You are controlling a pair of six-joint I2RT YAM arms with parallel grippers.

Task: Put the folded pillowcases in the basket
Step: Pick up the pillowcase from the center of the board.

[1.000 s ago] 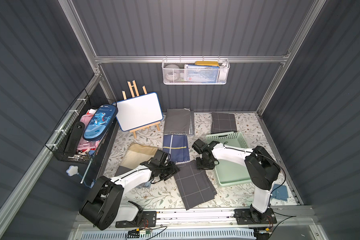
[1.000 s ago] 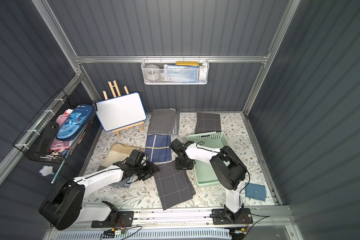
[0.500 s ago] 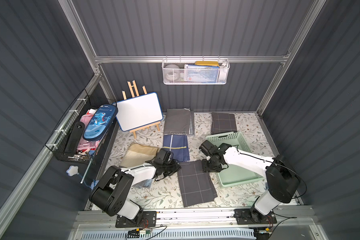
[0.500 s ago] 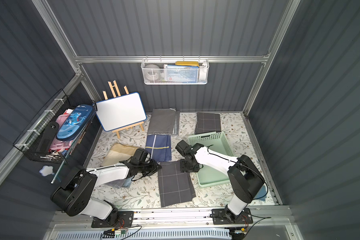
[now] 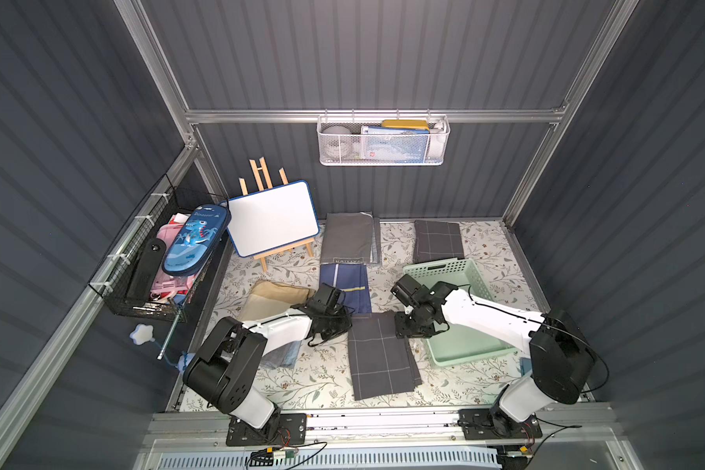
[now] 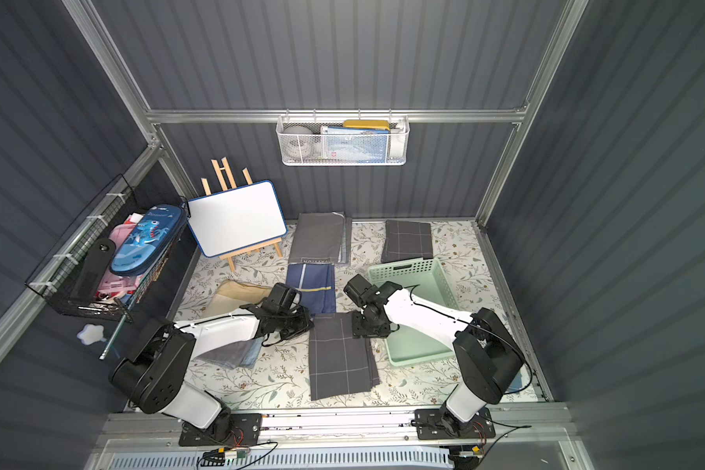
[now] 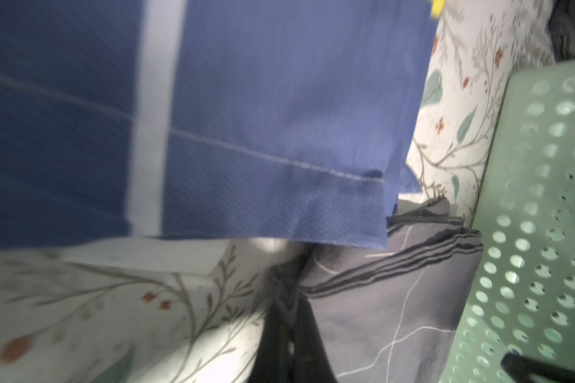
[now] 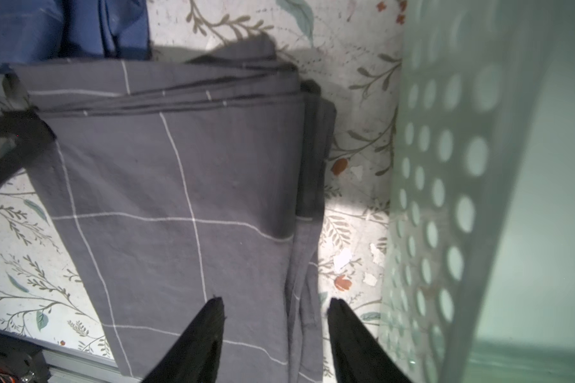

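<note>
Charcoal woven cloth crossed by thin white grid lines makes up the folded pillowcase (image 5: 379,358). It is a long rectangle of several stacked layers, lying flat on the floral tablecloth (image 5: 310,368) near the front edge. It sits just beside the basket (image 5: 444,269), outside it, with a narrow strip of tablecloth between the two.

The basket is pale mint plastic, shallow and rectangular, with smooth walls pierced by rows of round holes (image 8: 445,165).

The left gripper (image 5: 346,322) is closed tight on the pillowcase's far left corner. In the left wrist view the layered hems (image 7: 379,265) bunch and converge into the dark jaws. A navy cloth (image 7: 246,99) lies just behind, finely textured, with a pale stripe and a stitched hem.

The right gripper (image 8: 274,308) stands apart over the pillowcase's basket-side edge. Its black, tapering fingers (image 8: 206,331) straddle that edge, one above the grey cloth and the other above the bare tablecloth next to the basket wall. Neither finger clamps anything. In both top views the pillowcase (image 6: 338,358) lies between the two arms.
</note>
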